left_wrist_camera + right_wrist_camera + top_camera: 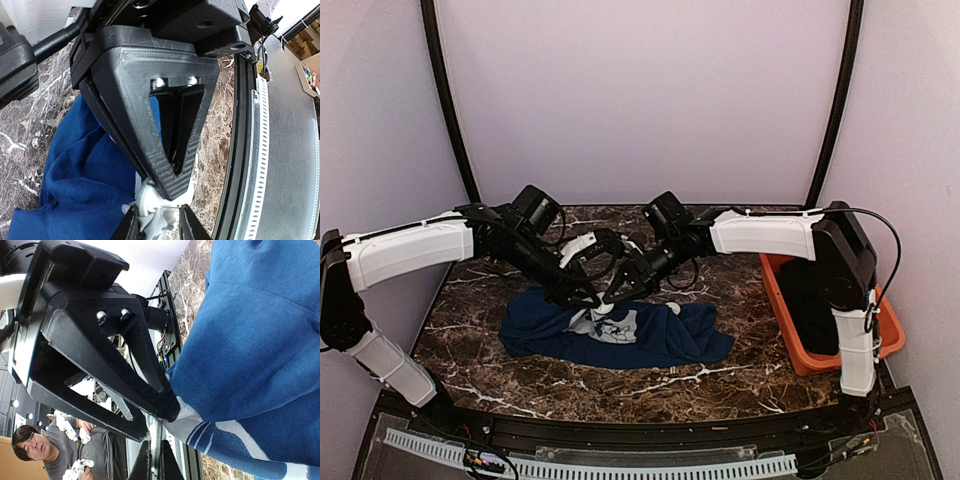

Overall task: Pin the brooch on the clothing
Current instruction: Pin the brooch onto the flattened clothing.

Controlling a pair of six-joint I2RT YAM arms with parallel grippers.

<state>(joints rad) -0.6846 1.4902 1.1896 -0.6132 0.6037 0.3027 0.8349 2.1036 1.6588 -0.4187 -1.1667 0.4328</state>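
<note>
Marble table held the clothing; the clenched right gripper met the left gripper, grip state unclear, at its 9 o'clock.

Dark marble table carries a crumpled navy T-shirt and an orange bin

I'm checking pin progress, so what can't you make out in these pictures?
Brooch: top view, too small, covered where the arms meet.
Left end effector: left wrist view, fingertips in view at bottom; white patch between them, brooch or T-shirt print, unclear.
Right end effector: right wrist view, tips in view too; grip unclear.
</note>
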